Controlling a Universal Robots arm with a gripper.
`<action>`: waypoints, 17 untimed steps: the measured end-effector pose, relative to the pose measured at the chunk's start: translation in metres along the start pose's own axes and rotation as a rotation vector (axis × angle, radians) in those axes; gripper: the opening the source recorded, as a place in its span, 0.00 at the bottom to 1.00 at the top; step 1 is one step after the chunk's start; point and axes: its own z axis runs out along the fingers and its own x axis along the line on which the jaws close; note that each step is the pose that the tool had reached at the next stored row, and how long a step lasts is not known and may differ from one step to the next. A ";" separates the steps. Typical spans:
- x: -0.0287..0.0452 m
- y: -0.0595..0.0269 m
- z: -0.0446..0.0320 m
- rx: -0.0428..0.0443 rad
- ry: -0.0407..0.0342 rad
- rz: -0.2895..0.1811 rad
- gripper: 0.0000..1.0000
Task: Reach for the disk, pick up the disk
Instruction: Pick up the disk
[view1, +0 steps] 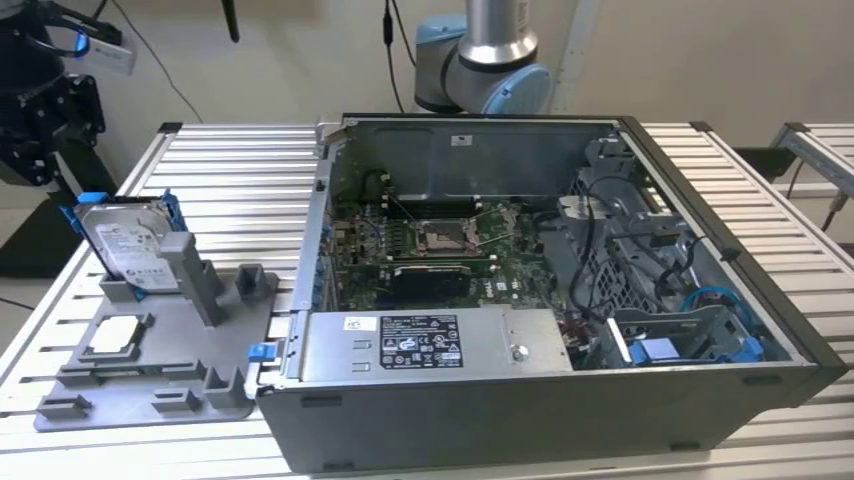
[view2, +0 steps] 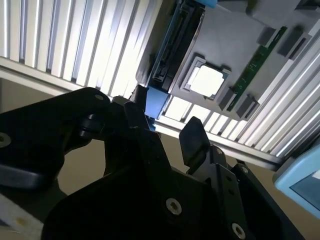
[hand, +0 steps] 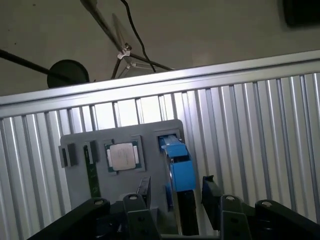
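First wrist view: gripper (hand: 176, 186) fingers spread apart, disk (hand: 177, 160) between, untouched, upright at holder (hand: 150, 131) edge. Best: centre on blue rails, descend straight.

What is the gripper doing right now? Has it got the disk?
Gripper: open, holding nothing. The disk stands ungripped in the gray holder.

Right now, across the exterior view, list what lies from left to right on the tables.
disk → short grey block → motherboard → blue bracket → second table
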 end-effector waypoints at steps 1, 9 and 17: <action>0.0000 0.0000 0.0014 0.0001 0.0000 -0.002 1.00; 0.0001 -0.0004 0.0089 0.0001 0.0003 -0.011 1.00; 0.0001 -0.0005 0.0161 0.0001 0.0006 -0.019 1.00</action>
